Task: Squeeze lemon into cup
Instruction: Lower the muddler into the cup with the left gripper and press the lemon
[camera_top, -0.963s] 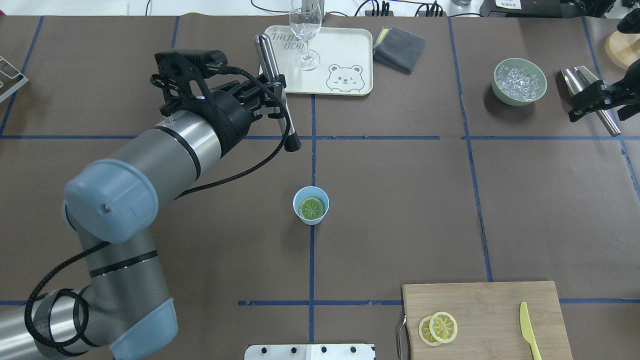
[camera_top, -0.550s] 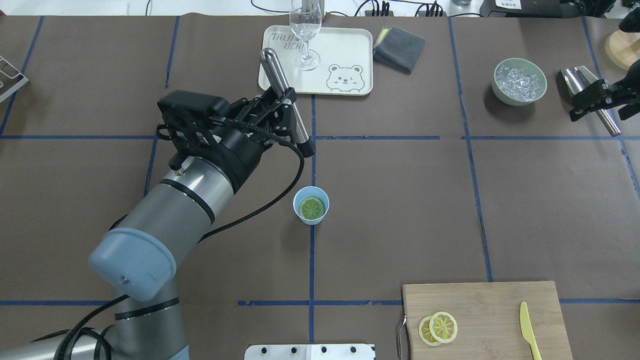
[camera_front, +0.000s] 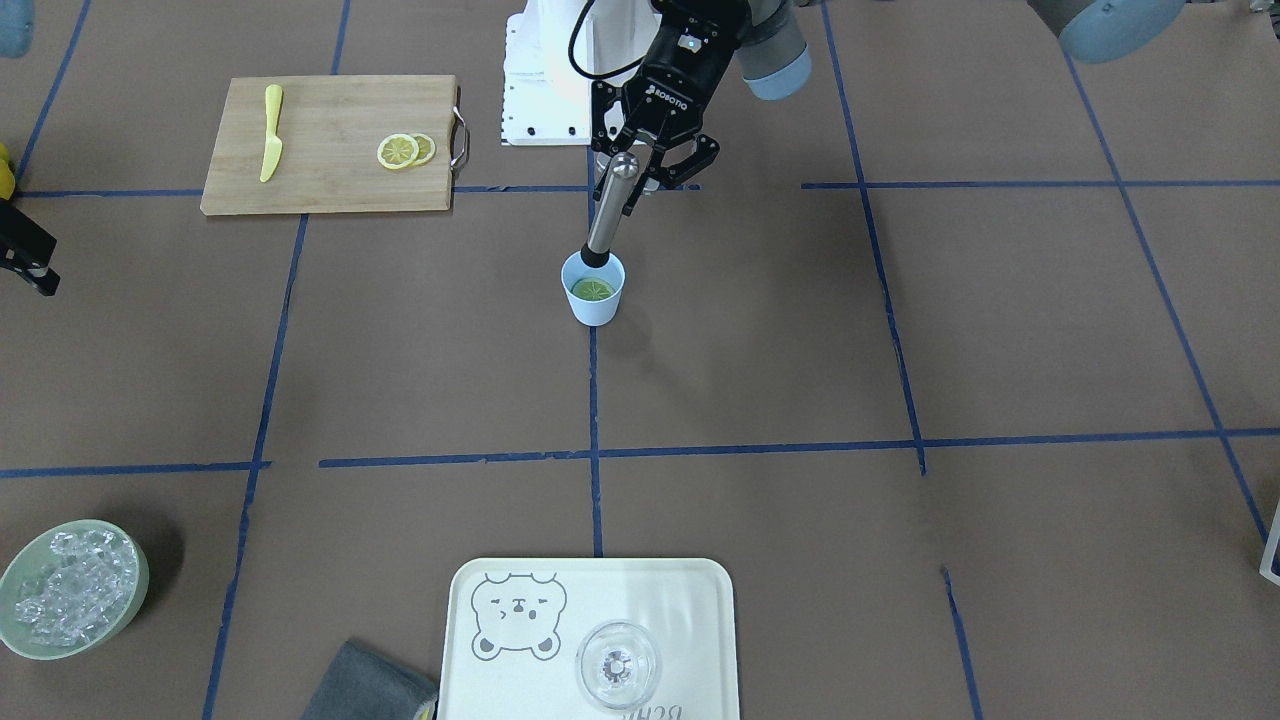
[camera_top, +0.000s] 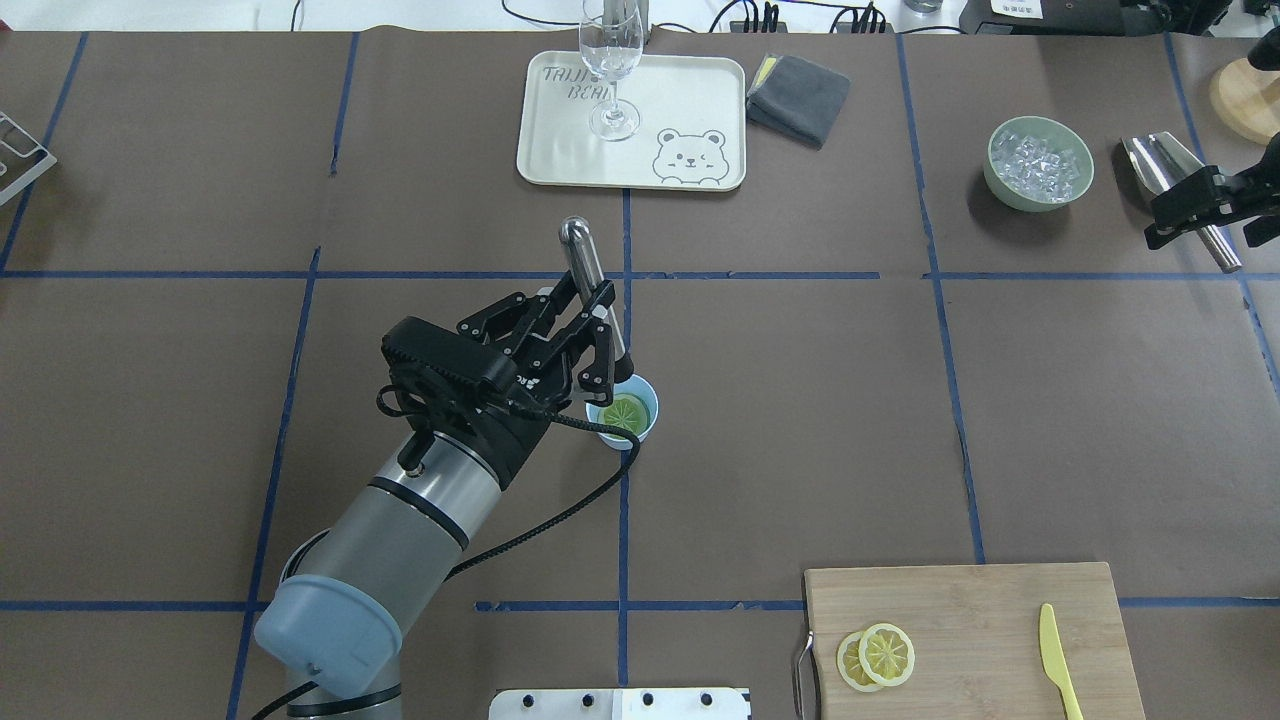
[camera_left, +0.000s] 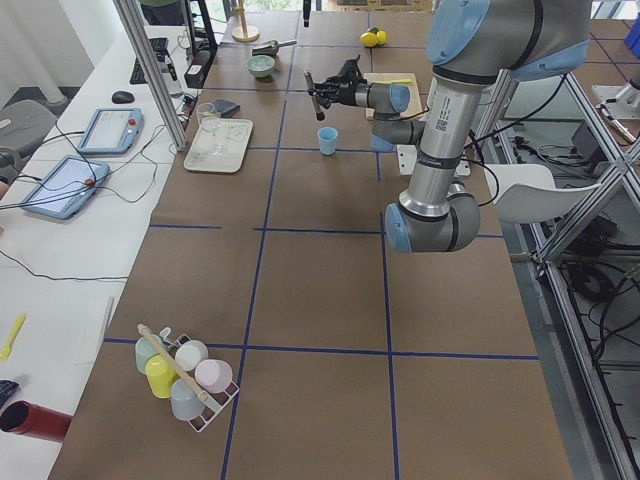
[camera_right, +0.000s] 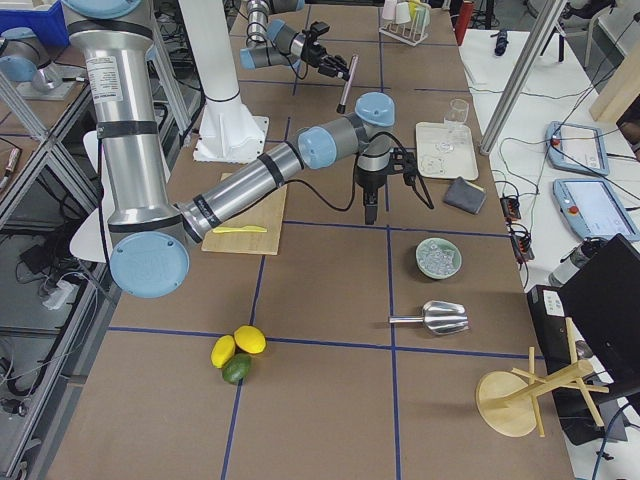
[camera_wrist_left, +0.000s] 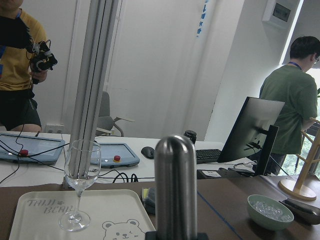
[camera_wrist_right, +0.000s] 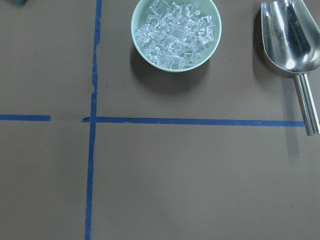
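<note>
Cutting board: nearest of all, a wooden cutting board (camera_top: 980, 620) is seen at the right of the bench (camera_top: 800, 400).
Spare slices: two overlapping spare slices (camera_top: 877, 655) are laid at the board's left end, with a yellow knife (camera_top: 1058, 660) near its right end.
Left gripper: the left gripper (camera_top: 603, 335) is clamped on a steel muddler (camera_top: 580, 255), which is held tilted, rounded end up and away, dark tip down.
Muddler tip: it is held in the air above the cup. The slice below is not touched.
Cup: the light-blue cup (camera_top: 645, 430) is stood upright mid-bench on a blue tape line, just beside the gripper.
Lemon slice: and there it is, the lemon slice (camera_top: 625, 413) is lying flat inside the cup, face up.
Right gripper: the right gripper (camera_top: 1165, 215) is held at the far right over bare table beside a metal scoop (camera_wrist_right: 290, 35). Its fingers are apart.
Bowl: a pale green bowl (camera_top: 995, 175) filled with ice is set just left of the scoop.
Tray: farthest back, a cream bear-print tray (camera_top: 700, 90) is carrying a wine glass (camera_top: 612, 60). A folded grey cloth (camera_top: 800, 97) is laid just beside it.
</note>
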